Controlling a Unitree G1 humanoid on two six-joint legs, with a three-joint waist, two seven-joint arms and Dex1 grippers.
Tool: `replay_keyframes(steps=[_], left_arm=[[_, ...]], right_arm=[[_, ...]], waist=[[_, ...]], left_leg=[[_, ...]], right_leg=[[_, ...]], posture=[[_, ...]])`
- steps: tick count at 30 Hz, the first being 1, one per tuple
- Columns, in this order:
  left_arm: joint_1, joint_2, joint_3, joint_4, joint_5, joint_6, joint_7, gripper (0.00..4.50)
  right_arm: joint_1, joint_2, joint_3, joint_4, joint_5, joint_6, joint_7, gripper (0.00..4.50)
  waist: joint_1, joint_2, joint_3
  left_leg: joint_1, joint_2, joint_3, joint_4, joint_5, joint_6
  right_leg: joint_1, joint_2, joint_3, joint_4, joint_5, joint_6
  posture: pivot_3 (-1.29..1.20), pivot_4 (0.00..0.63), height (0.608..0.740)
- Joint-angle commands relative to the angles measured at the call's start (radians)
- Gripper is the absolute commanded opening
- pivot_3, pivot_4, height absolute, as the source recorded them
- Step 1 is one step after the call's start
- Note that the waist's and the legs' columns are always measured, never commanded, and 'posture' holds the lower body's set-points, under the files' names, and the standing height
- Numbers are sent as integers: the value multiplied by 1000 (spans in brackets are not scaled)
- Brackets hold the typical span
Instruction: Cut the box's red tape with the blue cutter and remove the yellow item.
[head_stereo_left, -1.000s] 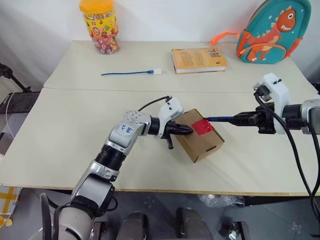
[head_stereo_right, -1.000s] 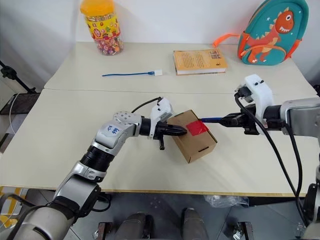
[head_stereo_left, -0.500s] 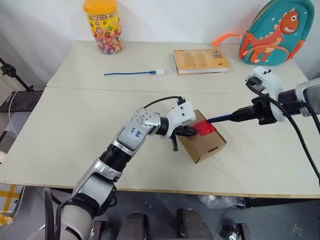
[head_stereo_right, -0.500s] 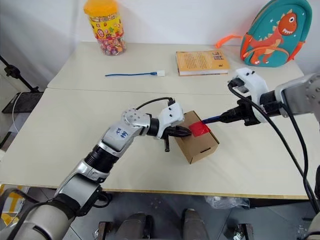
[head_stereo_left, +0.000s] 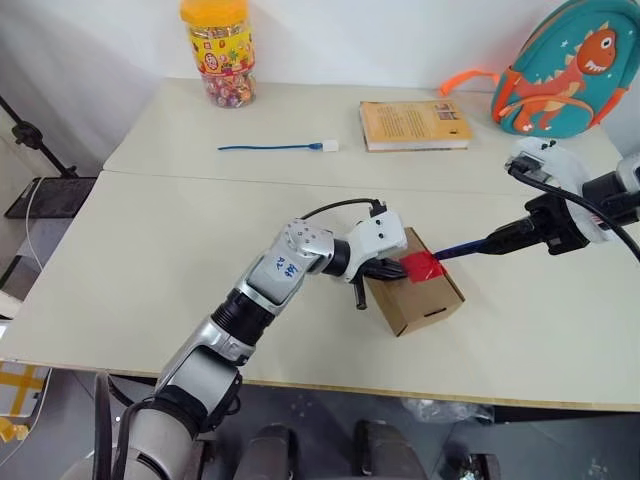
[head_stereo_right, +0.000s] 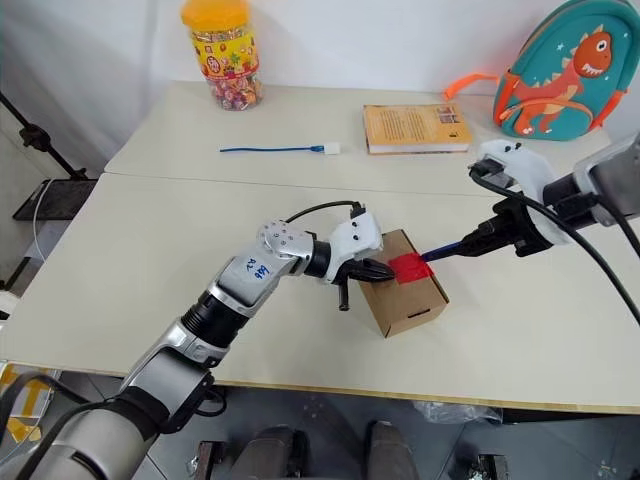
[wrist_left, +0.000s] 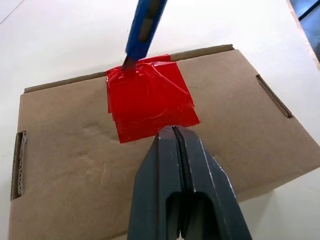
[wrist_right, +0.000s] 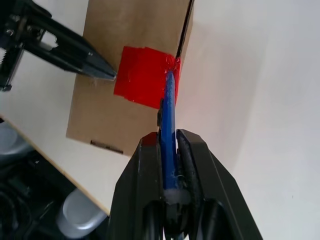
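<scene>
The candy jar (head_stereo_left: 222, 50) stands at the 11 o'clock corner of the table (head_stereo_left: 150, 250), and the blue cable (head_stereo_left: 275, 147) lies just to its right, toward 12 o'clock. The left gripper (head_stereo_right: 388, 270), fingers pressed together with nothing between them, reaches in from 9 o'clock and rests its tips on the lid of the box (head_stereo_right: 405, 298) at the near edge of the red tape (wrist_left: 150, 97). The box sits right of the table centre, turned at an angle, lid closed, with the red tape wrinkled across the lid seam at its far edge. The blue cutter (head_stereo_left: 470, 246) lies along a line from the tape toward 2 o'clock; its tip touches the tape's far corner at the seam. The right gripper (wrist_right: 167, 150) has its jaws narrow, clamped on the cutter's rear end, well right of the box. The book (head_stereo_left: 414, 124) lies at 1 o'clock near the far edge, and the dinosaur backpack (head_stereo_left: 560, 70) stands at 2 o'clock.
</scene>
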Motion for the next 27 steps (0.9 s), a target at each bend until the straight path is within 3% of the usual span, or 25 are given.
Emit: replay_keyframes(steps=[1, 6, 10, 27], left_arm=[[94, 5, -130, 163, 76, 100, -3, 0], [94, -10, -132, 181, 81, 98, -2, 0], [94, -13, -130, 185, 82, 100, -4, 0], [91, -8, -127, 204, 83, 92, -15, 0]], right_arm=[[-19, -41, 17, -49, 110, 19, 51, 160], [30, -89, 17, -81, 192, 19, 15, 160], [126, -151, -18, -124, 234, 19, -21, 160], [420, -255, -244, -201, 324, 19, -127, 160]], waist=[[2, -2, -2], [-1, -3, -6], [-2, -4, -9], [-6, 2, -19]], left_leg=[[0, -1, -1, 0, 0, 0], [1, -3, -2, 0, -2, 3], [14, -2, -3, -5, -10, 9], [19, -1, -5, -5, -15, 7]], right_leg=[[1, -1, 0, 0, 0, 0], [4, -5, 0, -5, 0, 0], [19, -6, -2, -13, -1, -2], [29, -7, -4, -23, -2, -3]], posture=[[0, 150, 740], [0, 150, 740], [0, 150, 740], [0, 150, 740]])
